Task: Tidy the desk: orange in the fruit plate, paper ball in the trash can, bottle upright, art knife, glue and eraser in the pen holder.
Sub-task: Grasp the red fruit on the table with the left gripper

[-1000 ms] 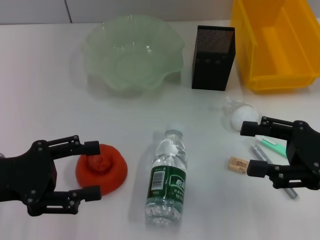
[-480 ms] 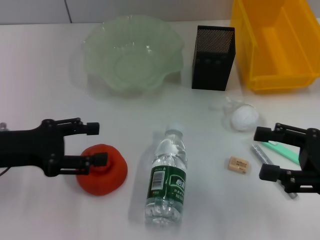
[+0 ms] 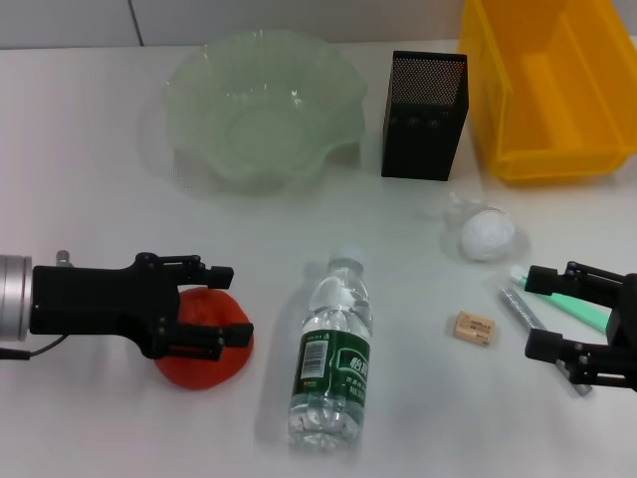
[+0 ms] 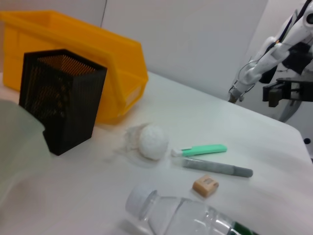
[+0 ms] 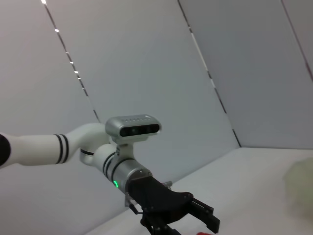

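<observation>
Orange [image 3: 202,349], lower left, was straddled by the left gripper [image 3: 219,304], fingers parted, not yet clamped; closing was judged next. Right gripper [image 3: 549,314] was parked open, empty.

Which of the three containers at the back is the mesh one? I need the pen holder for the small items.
The black square box, standing between the pale-green scalloped bowl and the yellow plastic bin.

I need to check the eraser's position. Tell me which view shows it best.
The left wrist view is best: the eraser appears close and unblocked, lying apart from the grey pen and the bottle. The head view also shows it whole but smaller, on the desk. The right wrist view does not show it.
</observation>
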You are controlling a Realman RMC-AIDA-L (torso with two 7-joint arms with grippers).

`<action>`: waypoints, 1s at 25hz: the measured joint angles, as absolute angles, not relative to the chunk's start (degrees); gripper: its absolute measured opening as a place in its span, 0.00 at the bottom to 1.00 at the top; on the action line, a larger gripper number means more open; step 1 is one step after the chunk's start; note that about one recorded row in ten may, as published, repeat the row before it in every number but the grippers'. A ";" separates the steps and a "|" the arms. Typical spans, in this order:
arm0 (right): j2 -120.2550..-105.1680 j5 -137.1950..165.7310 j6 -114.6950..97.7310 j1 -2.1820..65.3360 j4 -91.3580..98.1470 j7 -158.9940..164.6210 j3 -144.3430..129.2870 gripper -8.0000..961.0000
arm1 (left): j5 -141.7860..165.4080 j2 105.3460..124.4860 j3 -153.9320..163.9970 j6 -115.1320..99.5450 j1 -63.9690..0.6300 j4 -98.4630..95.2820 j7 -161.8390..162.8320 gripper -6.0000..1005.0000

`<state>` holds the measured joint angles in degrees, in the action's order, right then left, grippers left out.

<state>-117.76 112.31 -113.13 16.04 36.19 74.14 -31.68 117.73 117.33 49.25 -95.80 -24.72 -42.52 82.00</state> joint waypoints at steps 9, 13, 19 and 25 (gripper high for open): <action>-117.59 113.80 -111.27 16.24 36.21 74.13 -31.68 0.85 | 117.76 116.63 48.28 -94.44 -21.92 -42.36 82.03 0.82; -117.59 113.82 -110.91 16.57 36.16 74.13 -31.84 0.84 | 117.91 116.66 48.56 -91.84 -21.52 -42.25 81.84 0.82; -117.59 113.82 -110.83 17.15 36.12 74.09 -31.84 0.84 | 119.17 117.24 48.50 -89.53 -21.74 -40.52 79.22 0.73; -117.59 113.83 -110.82 17.14 36.12 74.09 -31.71 0.84 | 119.01 117.38 48.29 -89.77 -21.89 -40.14 78.45 0.55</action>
<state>-117.59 113.83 -110.82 17.14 36.12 74.09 -31.71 119.01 117.38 48.29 -89.77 -21.89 -40.14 78.45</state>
